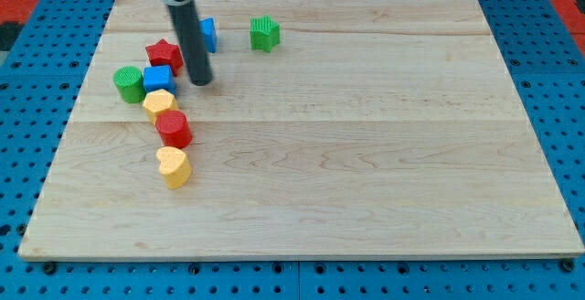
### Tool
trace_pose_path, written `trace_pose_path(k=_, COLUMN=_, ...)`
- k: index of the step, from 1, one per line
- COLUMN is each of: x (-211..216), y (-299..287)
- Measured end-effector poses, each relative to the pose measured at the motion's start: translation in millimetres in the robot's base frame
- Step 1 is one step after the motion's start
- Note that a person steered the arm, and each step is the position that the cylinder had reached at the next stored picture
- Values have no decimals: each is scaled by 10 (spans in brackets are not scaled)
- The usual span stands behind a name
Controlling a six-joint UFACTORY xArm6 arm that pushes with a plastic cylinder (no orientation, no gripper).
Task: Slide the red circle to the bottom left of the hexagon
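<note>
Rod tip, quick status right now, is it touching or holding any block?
My tip: a bare rod, holding nothing. It sits just to the view's right of the blue cube, with a small gap, above and right of the red circle.

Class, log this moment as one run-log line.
my tip: right of blue cube | red circle: below yellow hexagon, untouched

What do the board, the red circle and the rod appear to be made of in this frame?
Board: pale wood, likely joined planks, going by the grain lines and seams; matte finish.
Red circle: probably plastic or painted wood; uniform saturated colour, slightly glossy top.
Rod ending in my tip: dark, smooth, maybe metal or plastic; too blurred to tell. It stands right of the blue cube.
</note>
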State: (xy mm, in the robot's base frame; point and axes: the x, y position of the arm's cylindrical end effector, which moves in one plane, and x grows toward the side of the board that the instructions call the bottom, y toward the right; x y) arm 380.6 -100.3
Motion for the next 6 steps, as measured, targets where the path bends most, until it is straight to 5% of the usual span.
trace_pose_path(k=1, x=460, y=518)
trace_pose_path(k=2, x=995, y=307)
trace_pose_path(k=4, x=799, y=-658)
trace_pose_path(k=5, x=717, y=-724)
trace_pose_path(k=6, x=1142, y=-158)
